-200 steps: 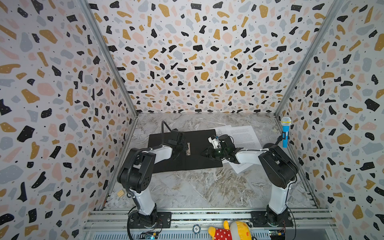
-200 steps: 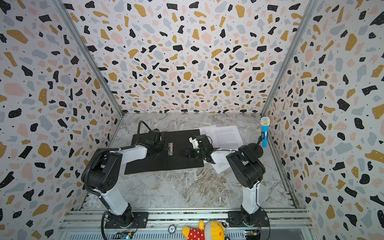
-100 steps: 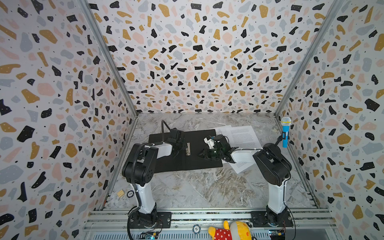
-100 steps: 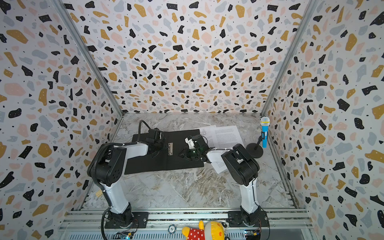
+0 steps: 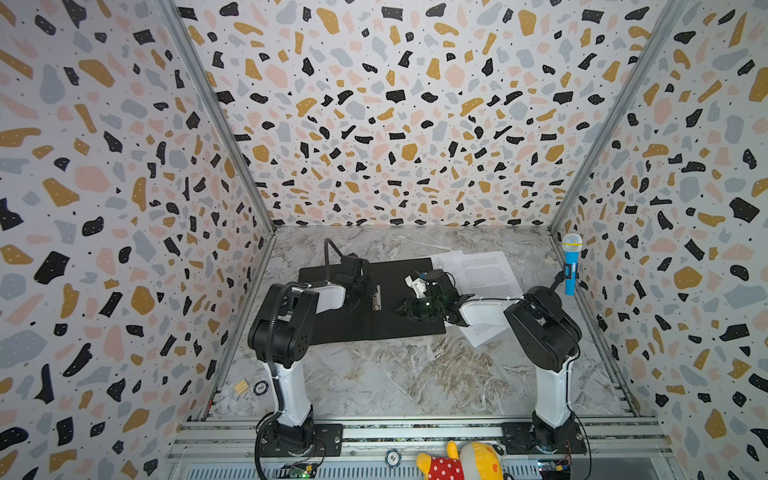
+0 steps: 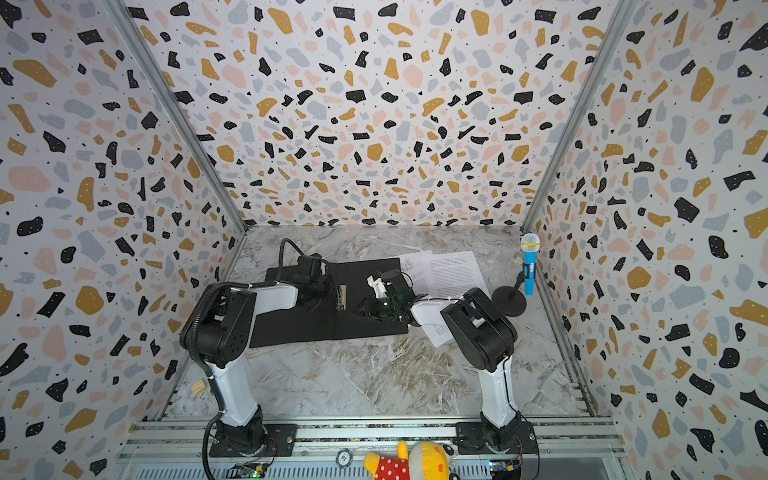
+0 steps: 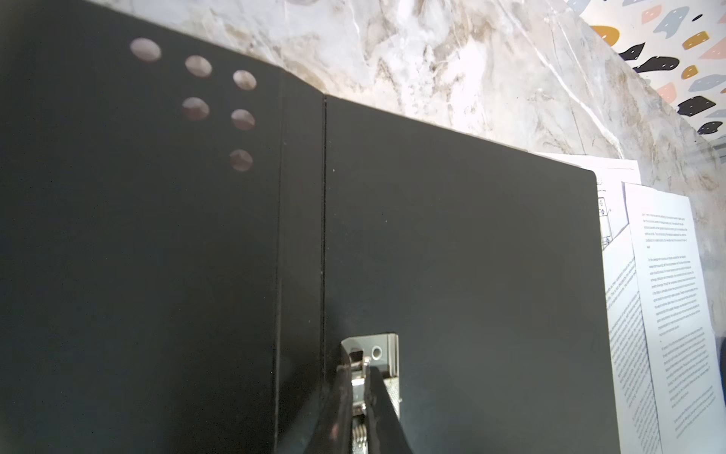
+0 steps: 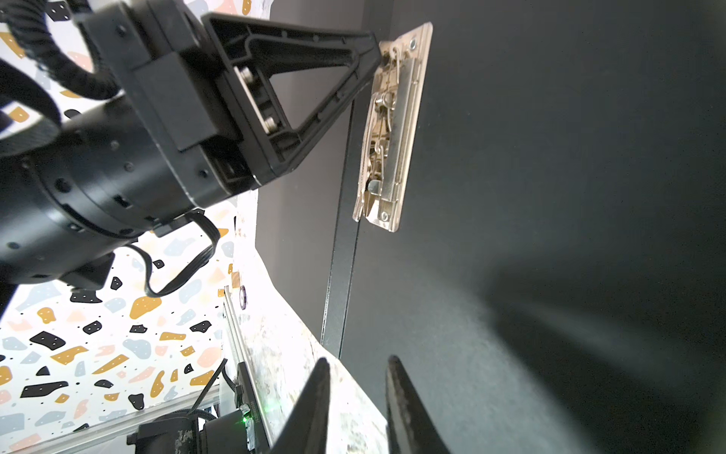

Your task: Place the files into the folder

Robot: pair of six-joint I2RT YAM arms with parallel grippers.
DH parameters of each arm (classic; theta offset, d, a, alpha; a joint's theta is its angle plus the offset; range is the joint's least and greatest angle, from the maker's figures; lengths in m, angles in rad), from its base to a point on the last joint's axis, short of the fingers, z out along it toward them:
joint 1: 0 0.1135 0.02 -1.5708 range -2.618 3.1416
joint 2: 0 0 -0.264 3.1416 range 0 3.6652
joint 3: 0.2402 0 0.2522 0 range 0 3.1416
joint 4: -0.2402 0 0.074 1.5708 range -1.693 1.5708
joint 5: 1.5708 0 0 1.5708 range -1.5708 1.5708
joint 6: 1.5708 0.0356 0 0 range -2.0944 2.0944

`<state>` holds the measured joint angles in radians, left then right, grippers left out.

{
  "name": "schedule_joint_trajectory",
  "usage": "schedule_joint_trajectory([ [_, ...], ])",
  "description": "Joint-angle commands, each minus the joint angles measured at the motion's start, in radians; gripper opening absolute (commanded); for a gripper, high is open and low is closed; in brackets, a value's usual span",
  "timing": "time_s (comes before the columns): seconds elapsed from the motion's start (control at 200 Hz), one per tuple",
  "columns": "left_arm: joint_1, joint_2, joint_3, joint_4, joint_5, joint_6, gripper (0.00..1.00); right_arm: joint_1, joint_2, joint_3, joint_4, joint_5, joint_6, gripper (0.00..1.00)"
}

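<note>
- Folder lies open and flat on the marble table, black inside facing up, between the two arms in both top views.
- Six round holes near the far edge of its left cover show the marble through them.
- The metal clip sits on the right cover, just beside the spine fold and about midway along it.
- The left gripper reaches in low from the left onto the far end of the clip. Its fingers are almost together, with a thin metal part of the clip pinched between them.
- The right gripper hovers over the folder's right cover, right of the spine. Its fingers stand a little apart with nothing between them.
- The files lie on the table just right of the folder, outside it, fanned over one another. A text sheet is on top, and a sheet with line drawings peeks out at the far end. The corner of another text sheet shows from under the right arm.
- Their left edges meet the folder's right edge; whether they run under it I cannot tell.
- A blue toy microphone stands on a black stand by the right wall, near the files.
- A red-and-yellow plush toy lies on the front rail.
</note>
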<state>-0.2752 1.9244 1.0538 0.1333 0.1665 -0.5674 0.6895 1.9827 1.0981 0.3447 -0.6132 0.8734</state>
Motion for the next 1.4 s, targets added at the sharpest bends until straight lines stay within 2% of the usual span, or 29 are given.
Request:
schedule_joint_trajectory([
  [0.0, 0.008, 0.024, 0.02, -0.018, -0.012, 0.003, 0.11, 0.005, 0.004, 0.029, -0.018, 0.006, 0.002, 0.27],
  [0.34, 0.01, 0.01, 0.022, -0.042, -0.044, -0.002, 0.16, 0.008, 0.008, 0.029, -0.018, 0.007, 0.004, 0.28],
  [0.731, 0.011, -0.076, -0.011, 0.019, -0.013, -0.028, 0.21, 0.009, 0.005, 0.023, -0.019, 0.007, 0.002, 0.28],
  [1.186, 0.012, 0.018, 0.015, 0.001, 0.024, -0.019, 0.18, 0.01, 0.01, 0.033, -0.018, 0.005, 0.007, 0.28],
  [1.397, 0.012, 0.031, 0.025, -0.025, -0.001, -0.005, 0.14, 0.011, 0.016, 0.039, -0.018, 0.007, 0.012, 0.28],
])
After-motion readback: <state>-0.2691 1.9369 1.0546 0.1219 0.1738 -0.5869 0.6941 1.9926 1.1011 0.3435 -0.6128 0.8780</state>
